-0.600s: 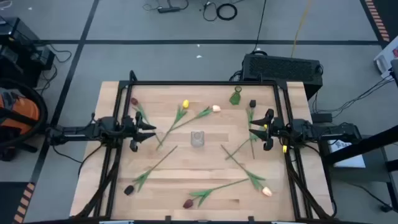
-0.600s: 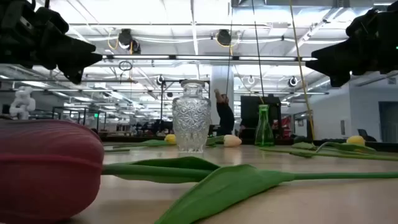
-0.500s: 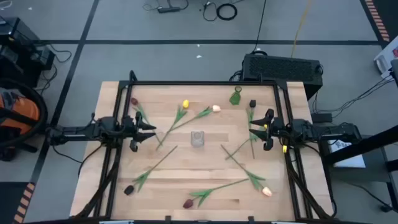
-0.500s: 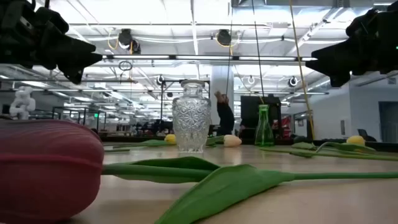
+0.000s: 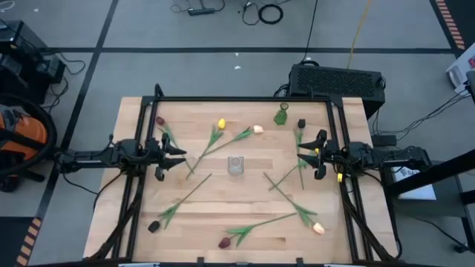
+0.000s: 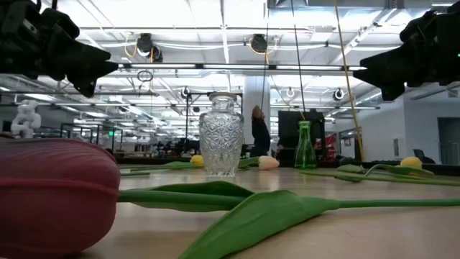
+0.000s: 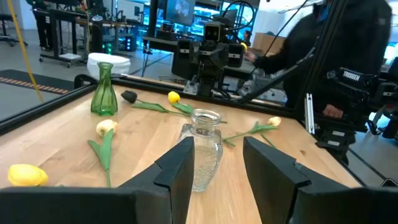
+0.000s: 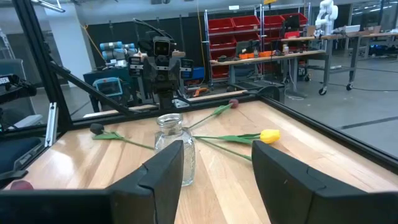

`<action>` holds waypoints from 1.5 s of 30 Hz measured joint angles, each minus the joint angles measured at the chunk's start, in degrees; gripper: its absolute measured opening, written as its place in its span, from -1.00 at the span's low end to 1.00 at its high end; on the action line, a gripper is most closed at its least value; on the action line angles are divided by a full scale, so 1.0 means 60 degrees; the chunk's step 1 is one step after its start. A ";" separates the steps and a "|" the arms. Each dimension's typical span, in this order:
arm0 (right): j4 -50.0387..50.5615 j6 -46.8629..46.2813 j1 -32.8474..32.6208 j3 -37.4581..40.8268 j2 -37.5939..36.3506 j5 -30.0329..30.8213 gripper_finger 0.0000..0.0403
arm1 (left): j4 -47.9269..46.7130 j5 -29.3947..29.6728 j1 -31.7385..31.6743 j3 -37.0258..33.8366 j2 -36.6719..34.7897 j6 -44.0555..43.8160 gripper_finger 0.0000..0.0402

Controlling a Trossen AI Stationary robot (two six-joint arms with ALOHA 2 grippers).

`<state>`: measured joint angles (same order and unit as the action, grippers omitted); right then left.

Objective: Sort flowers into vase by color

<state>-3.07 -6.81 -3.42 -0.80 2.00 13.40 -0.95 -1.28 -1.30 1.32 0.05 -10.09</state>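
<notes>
A clear cut-glass vase (image 5: 235, 165) stands upright on its base at the table's middle, also seen in the low view (image 6: 221, 144). A slim green vase (image 5: 281, 116) stands near the far edge. Tulips lie flat around them: yellow (image 5: 221, 124), peach (image 5: 257, 129), maroon (image 5: 159, 121), black (image 5: 301, 124), dark (image 5: 154, 227), maroon (image 5: 223, 242) and peach (image 5: 318, 228). My left gripper (image 5: 182, 157) hovers open left of the clear vase. My right gripper (image 5: 300, 156) hovers open right of it. Both point at the vase (image 7: 205, 149) (image 8: 175, 149).
A black frame rail (image 5: 245, 99) runs round the tabletop. A maroon tulip head (image 6: 54, 194) and its leaves (image 6: 266, 208) lie right in front of the low camera. Bare wood (image 5: 245, 196) lies near the clear vase. A person (image 6: 260, 133) stands far behind the table.
Both arms and all flowers have kept still. The person far behind the table still has a raised arm.
</notes>
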 joint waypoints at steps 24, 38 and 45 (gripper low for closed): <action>0.0000 0.0000 0.0000 -0.0004 0.0001 0.0002 -0.09 | -0.0004 0.0000 -0.0003 0.0000 -0.0001 0.0000 -0.27; 0.0000 0.0000 0.0000 -0.0004 0.0002 -0.0002 -0.09 | -0.0002 0.0000 -0.0002 0.0000 0.0000 0.0000 -0.27; -0.0728 -0.0003 0.0000 0.0000 0.0051 0.0457 -0.09 | -0.0003 0.0000 -0.0003 0.0000 -0.0003 0.0000 -0.27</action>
<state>-7.44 -6.82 -3.42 -0.80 2.31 16.14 -0.97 -1.28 -1.32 1.32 0.03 -10.09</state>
